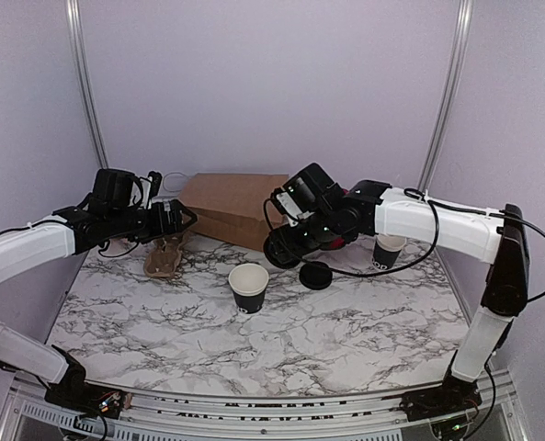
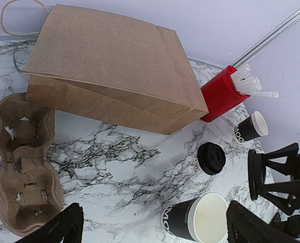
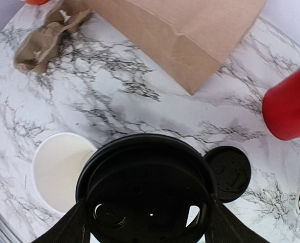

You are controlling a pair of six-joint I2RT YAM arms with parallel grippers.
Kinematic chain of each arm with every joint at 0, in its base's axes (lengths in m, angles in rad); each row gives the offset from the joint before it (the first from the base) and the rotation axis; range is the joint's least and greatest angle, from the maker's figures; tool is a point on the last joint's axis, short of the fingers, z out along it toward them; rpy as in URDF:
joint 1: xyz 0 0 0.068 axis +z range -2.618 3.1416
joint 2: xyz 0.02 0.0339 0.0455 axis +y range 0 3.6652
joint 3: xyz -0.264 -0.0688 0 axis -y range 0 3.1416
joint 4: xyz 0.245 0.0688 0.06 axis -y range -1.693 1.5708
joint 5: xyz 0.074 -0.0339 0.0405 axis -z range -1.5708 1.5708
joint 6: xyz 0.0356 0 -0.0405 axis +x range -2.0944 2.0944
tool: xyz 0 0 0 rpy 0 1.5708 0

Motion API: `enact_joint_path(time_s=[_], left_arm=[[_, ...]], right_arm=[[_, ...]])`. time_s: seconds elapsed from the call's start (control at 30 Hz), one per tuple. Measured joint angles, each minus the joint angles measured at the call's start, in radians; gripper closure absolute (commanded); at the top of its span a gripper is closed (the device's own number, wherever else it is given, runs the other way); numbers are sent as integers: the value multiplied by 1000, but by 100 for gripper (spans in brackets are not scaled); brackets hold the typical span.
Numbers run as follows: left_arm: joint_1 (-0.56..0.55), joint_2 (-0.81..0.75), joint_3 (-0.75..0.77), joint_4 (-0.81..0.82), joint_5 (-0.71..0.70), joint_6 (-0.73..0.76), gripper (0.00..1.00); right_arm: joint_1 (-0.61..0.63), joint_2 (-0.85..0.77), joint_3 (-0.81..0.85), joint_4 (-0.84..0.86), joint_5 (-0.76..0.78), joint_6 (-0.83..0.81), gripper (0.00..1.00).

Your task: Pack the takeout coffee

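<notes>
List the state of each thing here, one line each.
Left gripper: open, empty.
Right gripper: shut on held lid.
Centre cup: upright, uncovered, empty.
Far cup: upright, uncovered.
Loose lid: lying flat, on no cup.
Paper bag: lying on its side, opened out.
Cup carrier: lying flat, slots empty.
Red cup: holding white sticks.

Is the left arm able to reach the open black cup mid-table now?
Probably yes: the left gripper is open and the cup stands alone on bare marble; the right gripper, holding a lid, hovers close behind.

Fingers (image 3: pixel 70 227) clamp black lid (image 3: pixel 147 172), lower centre. Takeout coffee cup (image 3: pixel 58 169), white inside, lower left. Second lid (image 3: pixel 229 172) flat on tabletop (image 3: pixel 139 106), right. Brown bag (image 3: pixel 190 35) top.
</notes>
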Motion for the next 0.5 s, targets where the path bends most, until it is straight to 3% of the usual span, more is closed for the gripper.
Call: enact_joint_path(time_s=[0.23, 0.5], left_arm=[[1, -34, -31, 4, -66, -39, 1], [13, -75, -71, 13, -107, -77, 1]], right_arm=[[127, 64, 193, -118, 3, -46, 29], [157, 194, 330, -221, 11, -85, 29]])
